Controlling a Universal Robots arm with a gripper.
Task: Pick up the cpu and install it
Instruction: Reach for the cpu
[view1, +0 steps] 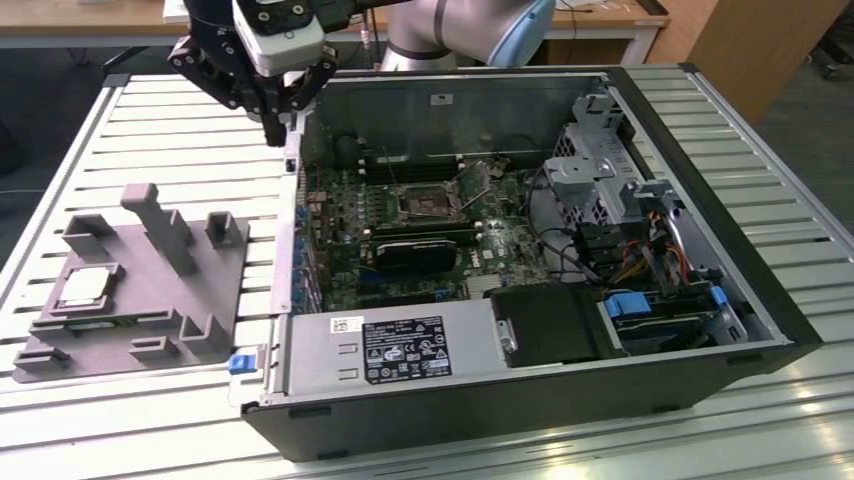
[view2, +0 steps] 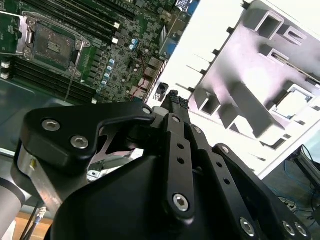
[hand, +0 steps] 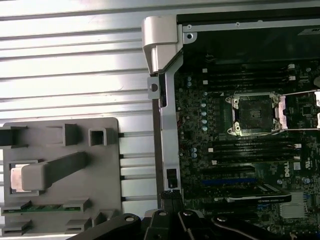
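**On the slatted bench: cpu (view1: 83, 287) in fixture, my gripper (view1: 276, 135) empty**

At the exterior view's left, the cpu lies flat in a pocket of the grey fixture block (view1: 134, 315). Well apart from it, my gripper hangs over the side wall of the open computer case (view1: 534, 410), fingers closed together on nothing. Further right, the motherboard socket (view1: 424, 203) sits with its frame lifted.

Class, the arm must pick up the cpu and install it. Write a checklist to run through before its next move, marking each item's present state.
1. The cpu sits in the grey fixture: ok.
2. The socket is empty, its cover raised: ok.
3. The gripper carries nothing: ok.
4. The gripper is open for a grasp: not ok, it is shut.
5. The gripper is above the cpu: not ok, it hangs by the case wall.
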